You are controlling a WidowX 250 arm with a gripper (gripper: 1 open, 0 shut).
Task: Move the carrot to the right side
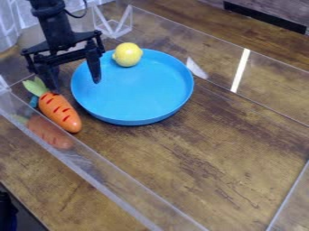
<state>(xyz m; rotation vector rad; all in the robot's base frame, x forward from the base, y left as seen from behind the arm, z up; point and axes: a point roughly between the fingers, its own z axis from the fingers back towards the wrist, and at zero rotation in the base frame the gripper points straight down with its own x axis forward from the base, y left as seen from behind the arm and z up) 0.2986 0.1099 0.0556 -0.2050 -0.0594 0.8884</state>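
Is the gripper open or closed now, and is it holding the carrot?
Open. The gripper has its two dark fingers spread wide, with nothing between them; the carrot lies on the table below it, its leafy end against the left finger's tip.

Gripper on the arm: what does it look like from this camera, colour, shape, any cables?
The gripper is all black: a dark column leads down into a flat crossbar with two thin, straight fingers hanging from its ends. The finish is matte, with no markings I can make out. A thin dark cable seems to loop near the top of the column.
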